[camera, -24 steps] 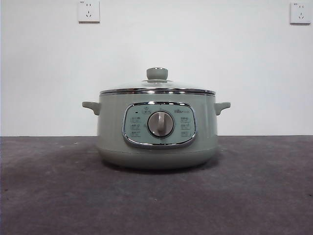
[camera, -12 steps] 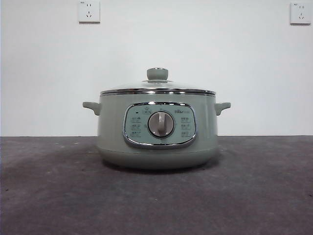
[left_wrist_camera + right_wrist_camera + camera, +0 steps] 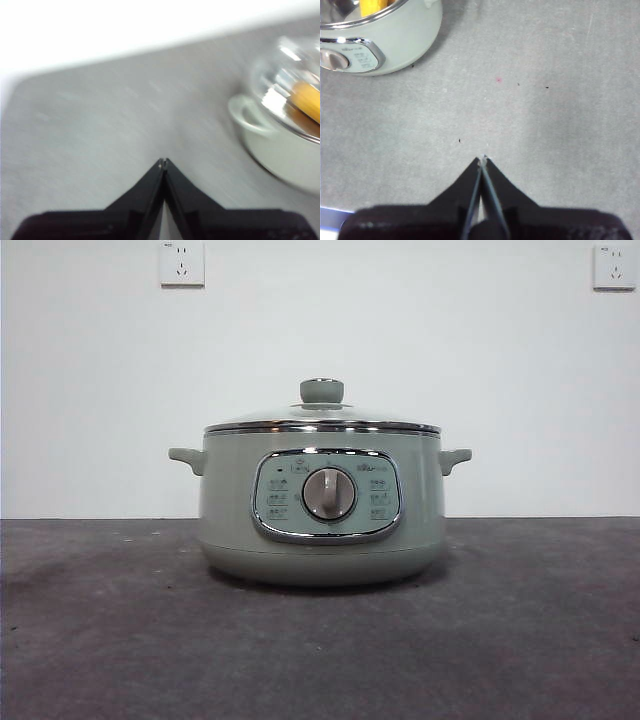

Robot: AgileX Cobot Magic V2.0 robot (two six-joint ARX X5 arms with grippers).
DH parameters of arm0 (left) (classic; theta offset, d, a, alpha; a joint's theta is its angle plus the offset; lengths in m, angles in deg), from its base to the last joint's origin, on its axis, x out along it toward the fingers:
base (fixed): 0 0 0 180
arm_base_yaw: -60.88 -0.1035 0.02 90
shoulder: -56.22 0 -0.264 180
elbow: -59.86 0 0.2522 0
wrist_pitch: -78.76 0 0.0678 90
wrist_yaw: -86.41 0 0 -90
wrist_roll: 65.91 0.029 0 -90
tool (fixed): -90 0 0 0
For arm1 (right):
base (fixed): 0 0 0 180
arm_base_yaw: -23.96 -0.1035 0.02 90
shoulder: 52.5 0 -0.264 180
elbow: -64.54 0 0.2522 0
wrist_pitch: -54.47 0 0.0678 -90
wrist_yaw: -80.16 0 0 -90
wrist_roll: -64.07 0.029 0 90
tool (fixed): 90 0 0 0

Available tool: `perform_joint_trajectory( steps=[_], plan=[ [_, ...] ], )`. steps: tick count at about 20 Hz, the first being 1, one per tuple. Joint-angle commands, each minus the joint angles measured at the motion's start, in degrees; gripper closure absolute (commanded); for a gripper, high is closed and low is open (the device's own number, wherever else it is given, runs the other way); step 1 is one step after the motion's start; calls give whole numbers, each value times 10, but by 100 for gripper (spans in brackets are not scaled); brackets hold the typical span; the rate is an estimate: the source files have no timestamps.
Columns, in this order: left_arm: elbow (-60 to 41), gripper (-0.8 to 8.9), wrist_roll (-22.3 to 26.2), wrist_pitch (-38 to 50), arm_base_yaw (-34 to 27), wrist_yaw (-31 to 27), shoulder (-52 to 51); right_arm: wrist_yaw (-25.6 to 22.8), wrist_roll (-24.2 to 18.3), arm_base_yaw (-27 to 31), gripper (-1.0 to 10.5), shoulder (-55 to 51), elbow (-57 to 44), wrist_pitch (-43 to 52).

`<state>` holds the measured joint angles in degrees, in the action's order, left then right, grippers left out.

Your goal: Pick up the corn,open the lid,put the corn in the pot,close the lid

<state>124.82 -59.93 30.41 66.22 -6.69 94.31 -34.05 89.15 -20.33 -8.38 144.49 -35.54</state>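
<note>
From the front, you see the pot [image 3: 321,505] sitting square on the dark counter [image 3: 540,640], its dial panel facing you. The lid [image 3: 322,422] rests flat on the rim with its green knob upright. No arm enters this view, and the corn cannot be made out through the glass from this low angle. Two wall sockets [image 3: 181,262] sit high on the white wall behind.

In the left wrist view, the left gripper [image 3: 163,161] hangs over bare counter with its fingers pressed together, holding nothing. The picture is blurred, but off to one side you can make out the pot with one side handle, and the corn [image 3: 307,101] shows yellow-orange under the glass lid, inside the pot.

In the right wrist view, the right gripper [image 3: 482,159] is likewise over bare counter, its fingers closed and empty. The pot's front panel shows at a corner of the picture, well apart from the fingers, with a bit of yellow corn visible above the rim.

Judging by this, the corn is in and the lid is on, so the last step looks done. What remains calls only for you to keep both arms clear of the pot; no further grasp seems needed.
</note>
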Motion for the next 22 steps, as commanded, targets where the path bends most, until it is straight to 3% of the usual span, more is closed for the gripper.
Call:
perform_joint_trajectory(
  steps=[1,4,8,16,22],
  plan=[
    [-188,816,-9,135,-26,6,-108,-3,7,-1,962,0,-6,3],
    [-336,816,-14,171,-41,5,-210,-3,6,-1,962,0,-6,3],
    [-450,816,-15,178,-43,5,-266,-3,6,-1,962,0,-6,3],
    [-508,816,-15,251,-47,1,-339,-3,7,-1,963,0,-6,3],
    [-508,816,-15,252,-48,7,-354,-3,6,-1,963,0,-6,3]
  ],
)
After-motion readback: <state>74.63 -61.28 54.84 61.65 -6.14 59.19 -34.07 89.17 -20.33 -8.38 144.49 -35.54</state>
